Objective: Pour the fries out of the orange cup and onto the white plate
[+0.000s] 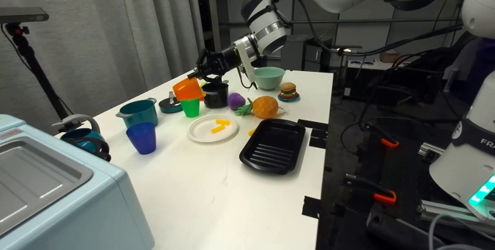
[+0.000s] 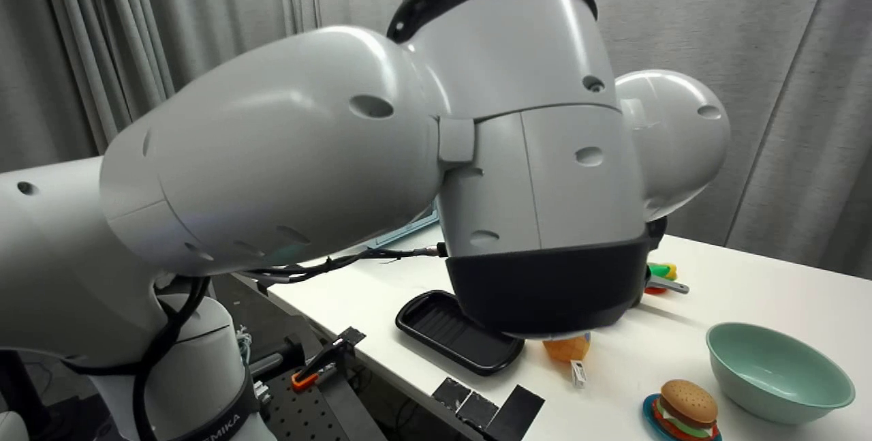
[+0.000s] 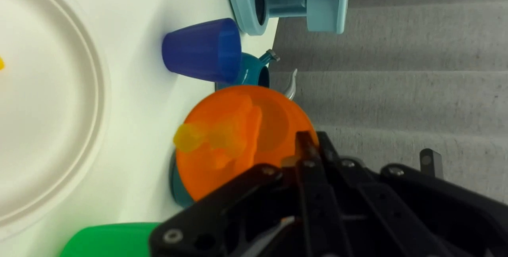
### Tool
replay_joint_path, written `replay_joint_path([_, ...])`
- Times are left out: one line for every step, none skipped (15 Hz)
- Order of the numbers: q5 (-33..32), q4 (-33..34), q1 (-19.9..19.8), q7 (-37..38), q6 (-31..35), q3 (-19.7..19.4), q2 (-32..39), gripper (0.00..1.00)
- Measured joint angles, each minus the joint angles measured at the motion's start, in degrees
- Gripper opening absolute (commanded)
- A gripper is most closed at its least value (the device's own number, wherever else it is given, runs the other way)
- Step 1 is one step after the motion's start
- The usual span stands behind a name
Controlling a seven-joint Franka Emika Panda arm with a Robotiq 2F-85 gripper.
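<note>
My gripper [image 1: 192,74] is shut on the rim of the orange cup [image 1: 187,89]; the fingertips [image 3: 315,140] pinch its edge in the wrist view. The cup [image 3: 274,124] is tilted and held above the table, with its mouth facing the wrist camera. Fries [image 3: 222,138] lie inside against its lower wall, with a yellow piece at the rim. The white plate [image 1: 199,133] lies on the table beside the cup, also in the wrist view [image 3: 51,106]. Two fries [image 1: 218,128] rest on it. Another yellow piece [image 1: 251,131] lies by the tray. The arm hides gripper, cup and plate in an exterior view.
The green cup [image 1: 191,108] stands below the orange cup. A black pot [image 1: 215,97], pineapple toy [image 1: 265,107] and black tray [image 1: 272,147] are near the plate. The blue cup [image 1: 143,138], teal pot [image 1: 140,111] and light-blue oven [image 1: 85,203] stand across the table.
</note>
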Motion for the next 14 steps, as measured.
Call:
replay_joint_path([0.0,-0.01,-0.12,-0.53,0.01,0.71,1.1,0.01])
replay_joint_path([0.0,-0.11,-0.31,-1.11,0.01,1.45,2.3,0.01])
replay_joint_path([0.0,-0.36,-0.6,-1.72,0.01,2.09,3.37,0.01])
replay_joint_path([0.0,-0.9,-1.11,-2.44,0.0,2.77,4.4,0.01])
replay_joint_path([-0.01,-1.65,-1.82,-3.22,0.0,3.4,5.34,0.01])
replay_joint_path([-0.05,-2.73,-2.77,-3.88,0.0,3.96,6.16,0.01])
replay_joint_path([-0.09,-4.0,-3.97,-4.47,0.0,4.47,6.81,0.01])
replay_joint_path([-0.31,-5.51,-5.45,-5.03,0.0,4.87,7.39,0.01])
replay_joint_path([-0.59,-7.0,-7.0,-5.53,0.0,5.1,7.81,0.01])
replay_joint_path([-1.05,-8.48,-8.66,-5.94,0.0,5.21,8.12,0.01])
replay_joint_path([-1.59,-9.77,-10.27,-6.46,0.01,5.23,8.35,0.01])
replay_joint_path([-2.4,-10.79,-11.73,-6.78,0.01,5.23,8.59,0.01])
replay_joint_path([-3.27,-11.44,-12.88,-6.93,0.01,5.23,8.79,0.01])
replay_joint_path([-4.19,-11.8,-13.81,-7.0,0.01,5.23,8.97,0.01])
